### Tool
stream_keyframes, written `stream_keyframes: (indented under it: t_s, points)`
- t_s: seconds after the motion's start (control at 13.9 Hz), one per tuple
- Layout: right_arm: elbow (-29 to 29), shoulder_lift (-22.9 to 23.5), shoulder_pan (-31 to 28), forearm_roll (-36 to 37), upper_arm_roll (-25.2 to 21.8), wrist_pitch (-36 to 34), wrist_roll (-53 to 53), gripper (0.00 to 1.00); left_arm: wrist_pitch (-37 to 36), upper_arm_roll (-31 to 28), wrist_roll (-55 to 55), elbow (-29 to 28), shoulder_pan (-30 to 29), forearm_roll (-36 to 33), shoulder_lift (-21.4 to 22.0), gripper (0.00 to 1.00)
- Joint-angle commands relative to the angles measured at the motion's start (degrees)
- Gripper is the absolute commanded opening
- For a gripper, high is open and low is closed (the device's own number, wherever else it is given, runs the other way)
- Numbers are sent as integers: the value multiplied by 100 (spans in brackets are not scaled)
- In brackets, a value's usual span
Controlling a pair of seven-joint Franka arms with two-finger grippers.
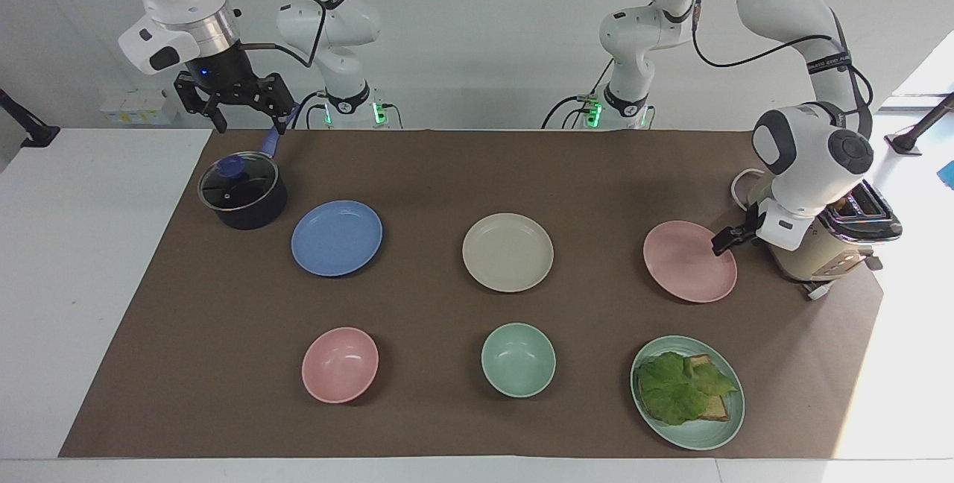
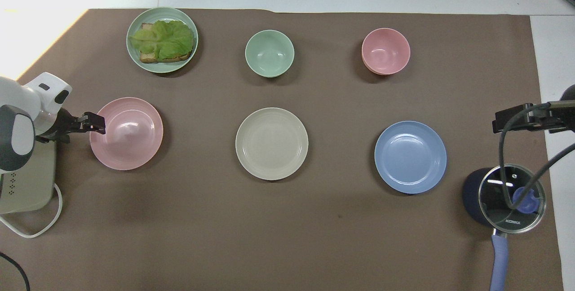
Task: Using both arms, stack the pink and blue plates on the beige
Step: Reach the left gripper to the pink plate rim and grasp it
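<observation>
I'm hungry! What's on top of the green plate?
On the pale green plate lies a slice of toast with a big lettuce leaf over it. The leaf covers most of the toast, so anything between them can't be seen.

Three plates in a row: blue plate (image 1: 336,237) toward right arm's end, beige plate (image 1: 507,252) between, pink plate (image 1: 689,261) toward left arm's end, beside toaster (image 1: 816,248). Left hand (image 1: 721,239) at pink plate's rim, maybe touching. Pot (image 1: 242,191) beside blue plate, right hand (image 1: 244,119) over it.

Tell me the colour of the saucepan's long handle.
Light blue-purple handle, best seen in the overhead view.
</observation>
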State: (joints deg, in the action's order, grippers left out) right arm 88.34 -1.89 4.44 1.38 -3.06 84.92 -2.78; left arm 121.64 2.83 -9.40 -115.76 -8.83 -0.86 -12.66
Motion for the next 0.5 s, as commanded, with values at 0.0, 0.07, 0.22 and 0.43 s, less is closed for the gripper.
stream_keyframes:
  t_s: [0.0,0.07,0.22,0.43]
  points:
    - [-45,22,65,-6,-71,25,-47,100,150,7,-447,-333,-13,51,132,100]
    - [-45,22,65,-6,-71,25,-47,100,158,7,-605,-412,-13,51,158,100]
    - [-45,22,65,-6,-72,25,-39,100,106,7,-947,-421,-5,51,167,100]
    - [-45,22,65,-6,-71,25,-47,100,9,7,-1055,-395,-5,51,176,0]
